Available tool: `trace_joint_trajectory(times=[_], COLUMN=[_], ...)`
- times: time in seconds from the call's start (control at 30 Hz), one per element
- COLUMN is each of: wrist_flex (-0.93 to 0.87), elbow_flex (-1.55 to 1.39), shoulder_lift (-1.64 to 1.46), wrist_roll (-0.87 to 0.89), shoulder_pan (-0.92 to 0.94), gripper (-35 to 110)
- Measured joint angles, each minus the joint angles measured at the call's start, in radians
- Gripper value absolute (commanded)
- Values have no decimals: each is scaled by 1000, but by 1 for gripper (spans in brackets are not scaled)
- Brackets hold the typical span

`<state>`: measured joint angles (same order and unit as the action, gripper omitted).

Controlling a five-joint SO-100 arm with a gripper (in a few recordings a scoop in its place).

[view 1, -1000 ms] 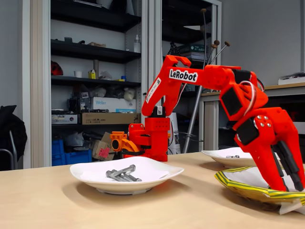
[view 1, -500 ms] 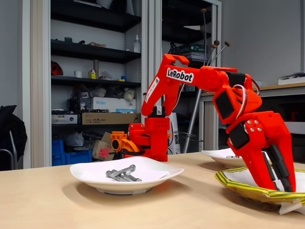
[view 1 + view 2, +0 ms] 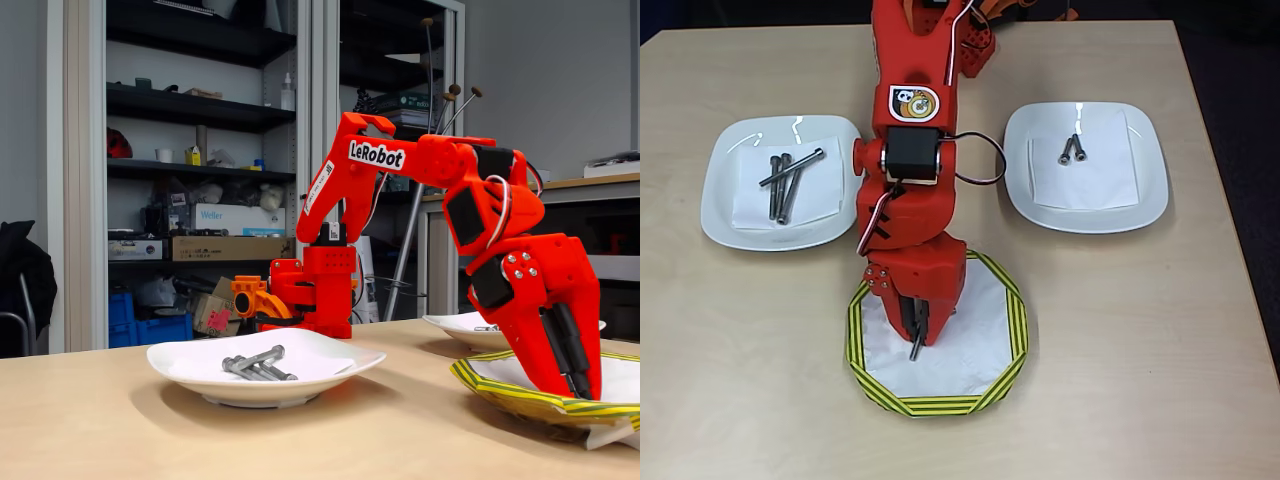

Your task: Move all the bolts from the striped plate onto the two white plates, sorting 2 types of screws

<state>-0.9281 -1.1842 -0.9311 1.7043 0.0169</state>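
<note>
my red two-finger gripper (image 3: 917,345) has swung further in over the yellow-and-dark-green striped paper plate (image 3: 1012,318) over the last second and dropped lower; fingertips are now down at the plate's white centre, left of middle in the overhead view. in the fixed view the gripper (image 3: 578,385) reaches down behind the plate's near rim.

fingers look pressed nearly together, and there's a thin dark sliver at the tips that could be a grey metal bolt (image 3: 915,350). i can't tell whether i'm pinching it or it's just finger shadow, so grip state is unconfirmed.

sort status: the left plain white wavy-rim plate (image 3: 718,205) in the overhead view carries four long slender bolts (image 3: 786,181), loosely crossed. the right plain white plate (image 3: 1145,198) carries two short stubby bolts (image 3: 1072,149) lying side by side. the visible part of the striped plate's centre looks bare apart from what's under my fingers and another bolt's end just right of the gripper; the area beneath my wrist is hidden.

judgement: the descent puts me at the pick step on what may be one of the last bolts, so the task looks close to done. next move depends on confirming the grasp, then reading the length to choose the left or the right plate. risk: a thin bolt lying flat on paper slips out of a near-shut pinch, or the light plate shifts under the tips.
</note>
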Motion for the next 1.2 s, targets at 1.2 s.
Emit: trace_joint_trajectory(times=[1.2], wrist_flex=[-167], elbow_flex=[-675], shoulder_lift=[-762], wrist_roll=[477], shoulder_pan=[-529], gripper=[0])
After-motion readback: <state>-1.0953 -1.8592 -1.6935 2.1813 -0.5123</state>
